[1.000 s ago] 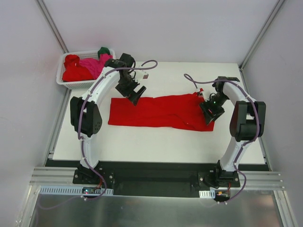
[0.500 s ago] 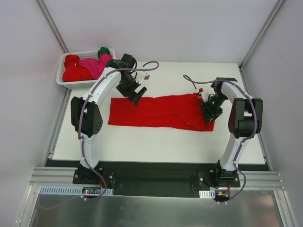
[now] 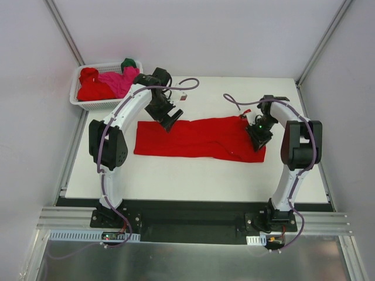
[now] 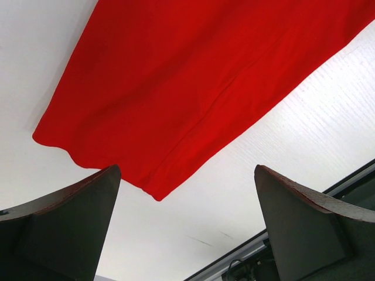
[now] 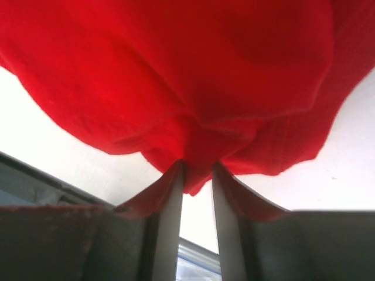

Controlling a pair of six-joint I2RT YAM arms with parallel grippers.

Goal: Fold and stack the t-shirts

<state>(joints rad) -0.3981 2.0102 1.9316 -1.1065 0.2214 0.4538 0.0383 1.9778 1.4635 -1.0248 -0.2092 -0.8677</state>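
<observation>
Fold of red t-shirt (image 5: 176,76), seemingly in narrow grip of right pincer (image 5: 197,171).

White arms (image 3: 130,105), black joints (image 3: 107,146) — purple cables (image 3: 186,88); left claw (image 3: 168,123) and right claw (image 3: 258,140) black.

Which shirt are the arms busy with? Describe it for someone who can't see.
Find the white table. A red t-shirt lies folded into a long strip across its middle. Unlike the shirts heaped in the basket at the far left corner, it lies alone.
</observation>
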